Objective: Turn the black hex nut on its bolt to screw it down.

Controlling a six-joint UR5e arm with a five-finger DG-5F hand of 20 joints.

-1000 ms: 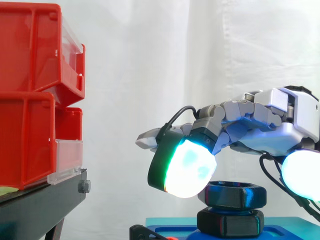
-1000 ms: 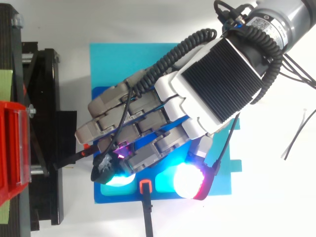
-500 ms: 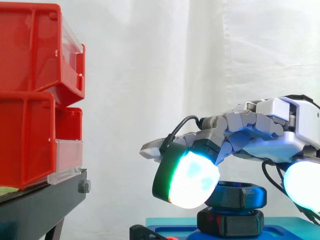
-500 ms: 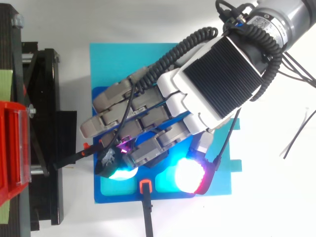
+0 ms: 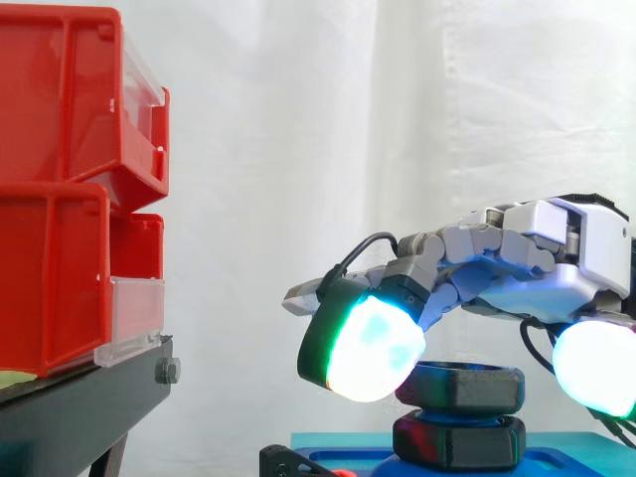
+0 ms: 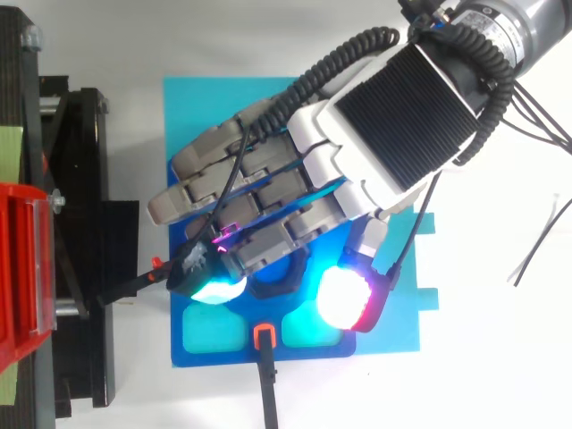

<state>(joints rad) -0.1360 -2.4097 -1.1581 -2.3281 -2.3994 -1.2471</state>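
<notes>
As the black hex nut rides just above the black hex base on the blue plate, screwing-down looks unfinished.
The hand arches over the nut; whether it clamps the nut I cannot tell, and the thread left is hidden. Left of the nut stand red bins, the white curtain behind.

The side camera looks level, close, across the blue tray; the top camera looks down on the same tray and nut.
</notes>
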